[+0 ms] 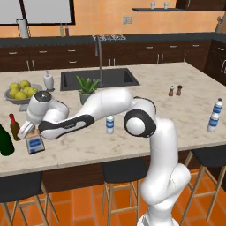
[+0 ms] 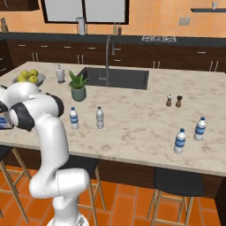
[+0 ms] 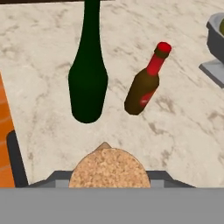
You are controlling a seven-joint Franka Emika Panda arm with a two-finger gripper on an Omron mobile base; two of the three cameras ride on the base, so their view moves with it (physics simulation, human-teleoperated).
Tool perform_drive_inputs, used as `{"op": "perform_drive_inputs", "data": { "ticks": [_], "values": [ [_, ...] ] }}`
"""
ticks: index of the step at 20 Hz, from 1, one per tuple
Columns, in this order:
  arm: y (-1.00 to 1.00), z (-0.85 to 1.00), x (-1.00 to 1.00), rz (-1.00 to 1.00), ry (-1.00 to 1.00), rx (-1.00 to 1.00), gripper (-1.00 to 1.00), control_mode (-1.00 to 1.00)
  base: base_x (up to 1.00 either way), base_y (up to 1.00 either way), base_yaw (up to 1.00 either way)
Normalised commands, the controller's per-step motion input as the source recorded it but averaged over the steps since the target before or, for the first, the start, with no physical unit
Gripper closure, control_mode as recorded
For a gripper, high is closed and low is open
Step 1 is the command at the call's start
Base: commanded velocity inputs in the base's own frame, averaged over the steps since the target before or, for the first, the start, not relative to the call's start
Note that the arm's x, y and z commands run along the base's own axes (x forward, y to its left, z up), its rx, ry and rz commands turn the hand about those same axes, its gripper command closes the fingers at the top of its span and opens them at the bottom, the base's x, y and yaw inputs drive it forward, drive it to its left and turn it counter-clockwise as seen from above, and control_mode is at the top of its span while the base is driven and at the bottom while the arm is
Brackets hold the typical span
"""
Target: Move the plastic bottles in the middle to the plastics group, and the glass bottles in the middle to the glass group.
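My gripper (image 1: 27, 131) is shut on the glass bottle (image 1: 35, 143), a squat square one with a blue-and-white label, at the counter's left end. Its tan cork (image 3: 109, 168) sits between my fingers (image 3: 57, 178) in the hand view. Just beyond it stands the glass group: a dark green wine bottle (image 3: 88, 78) (image 1: 5, 140) and a red-capped brown sauce bottle (image 3: 146, 83) (image 1: 14, 127). Two plastic bottles stand mid-counter, one blue-labelled (image 2: 74, 118) and one plain (image 2: 100, 118). The plastics group (image 2: 200, 129) (image 2: 179, 141) stands at the right end.
A grey bowl of yellow-green fruit (image 1: 20, 93) and a white jar (image 1: 48, 80) stand behind the glass group. A potted plant (image 1: 87, 89), the sink (image 1: 99, 78) with its faucet, and two shakers (image 1: 175, 90) sit farther back. Stools line the counter's front edge.
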Motion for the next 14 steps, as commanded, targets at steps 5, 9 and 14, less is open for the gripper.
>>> {"op": "perform_drive_inputs", "data": {
  "ticks": [5, 9, 14],
  "values": [
    [0.0, -0.42, 0.01, 0.0, 0.0, 0.0, 1.0, -1.0, 0.0, 0.0, 0.0],
    [0.0, -0.04, 0.15, 0.0, 0.0, 0.0, 1.0, -1.0, 0.0, 0.0, 0.0],
    [0.0, 0.06, 0.24, 0.0, -0.04, 0.0, 1.0, -1.0, 0.0, 0.0, 0.0]
  ]
}}
